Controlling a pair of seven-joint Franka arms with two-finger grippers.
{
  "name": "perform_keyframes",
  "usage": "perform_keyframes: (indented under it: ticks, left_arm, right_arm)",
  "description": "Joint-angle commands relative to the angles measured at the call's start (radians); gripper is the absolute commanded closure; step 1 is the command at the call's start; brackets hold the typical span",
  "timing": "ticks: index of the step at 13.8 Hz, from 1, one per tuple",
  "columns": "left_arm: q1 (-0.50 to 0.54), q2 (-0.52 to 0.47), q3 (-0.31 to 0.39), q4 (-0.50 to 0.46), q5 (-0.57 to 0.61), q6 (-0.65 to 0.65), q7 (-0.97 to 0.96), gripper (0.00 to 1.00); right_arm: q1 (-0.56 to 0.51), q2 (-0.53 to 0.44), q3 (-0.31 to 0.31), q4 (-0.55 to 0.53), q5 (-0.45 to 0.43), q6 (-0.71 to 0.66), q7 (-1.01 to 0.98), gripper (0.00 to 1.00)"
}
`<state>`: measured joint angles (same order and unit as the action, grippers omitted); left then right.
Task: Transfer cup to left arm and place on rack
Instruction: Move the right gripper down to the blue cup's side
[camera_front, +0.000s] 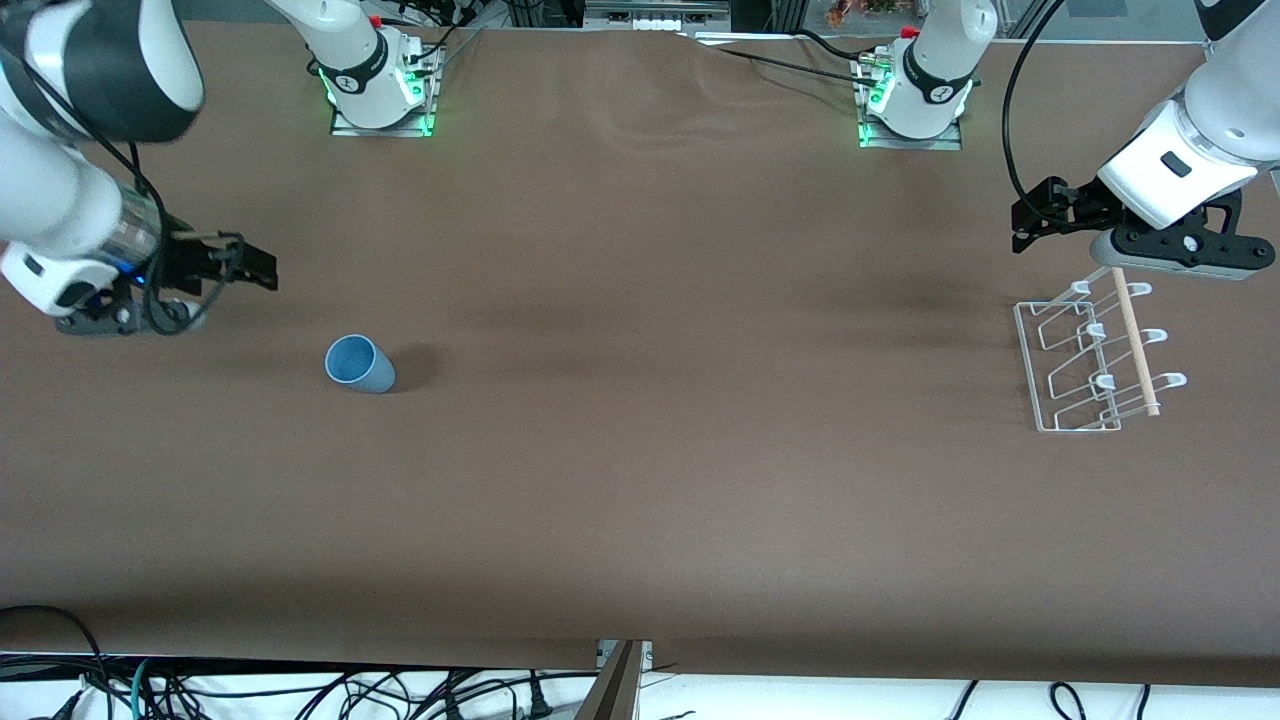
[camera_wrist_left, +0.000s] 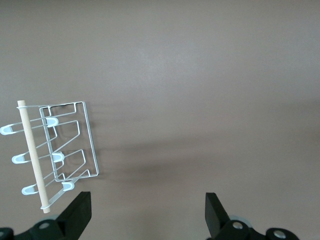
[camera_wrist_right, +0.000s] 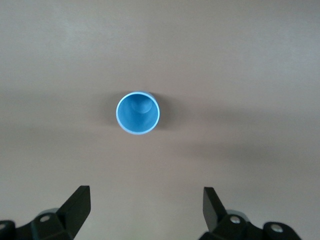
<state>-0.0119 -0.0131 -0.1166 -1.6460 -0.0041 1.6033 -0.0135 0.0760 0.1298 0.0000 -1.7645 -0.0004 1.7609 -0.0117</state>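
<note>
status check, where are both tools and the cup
Right tool open, empty, up beside the cup. Left tool open, empty, near the rack. Cup upright on table, untouched. Nothing in the way.

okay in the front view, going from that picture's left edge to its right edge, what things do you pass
right gripper → cup → left gripper → rack, all over or on the brown table.

Both grippers, left (camera_front: 1030, 215) and right (camera_front: 255, 268), aloft, fingers spread.
</note>
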Motion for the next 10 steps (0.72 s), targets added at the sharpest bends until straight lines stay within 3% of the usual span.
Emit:
perform_keyframes:
  ticks: [1, 6, 10]
  left_arm:
    - [-0.003, 0.010, -0.003, 0.026, 0.015, -0.023, -0.013, 0.00]
    - [-0.003, 0.009, -0.003, 0.026, 0.015, -0.023, -0.013, 0.00]
    - [-0.002, 0.010, -0.003, 0.026, 0.015, -0.023, -0.013, 0.00]
  right_arm:
    - [-0.016, 0.043, 0.008, -0.067, -0.033, 0.107, -0.053, 0.01]
    - [-0.019, 0.187, -0.002, -0.107, -0.035, 0.265, -0.096, 0.01]
    - [-0.019, 0.247, -0.002, -0.113, -0.046, 0.287, -0.120, 0.01]
